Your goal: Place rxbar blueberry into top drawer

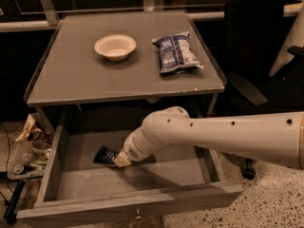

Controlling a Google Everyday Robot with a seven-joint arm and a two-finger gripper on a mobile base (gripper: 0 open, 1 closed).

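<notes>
The top drawer [142, 204] is pulled open under the table. The rxbar blueberry [105, 155], a small dark navy wrapper, lies on the drawer's grey bottom at its back left. My gripper [119, 159] is down inside the drawer, at the right end of the bar and touching or nearly touching it. The white arm [213, 137] reaches in from the right and hides most of the gripper.
On the table top stand a white bowl [115, 46] and a blue-and-white chip bag [175, 52]. A black office chair [256, 46] stands to the right. Clutter and a bin [28, 151] sit on the floor at the left.
</notes>
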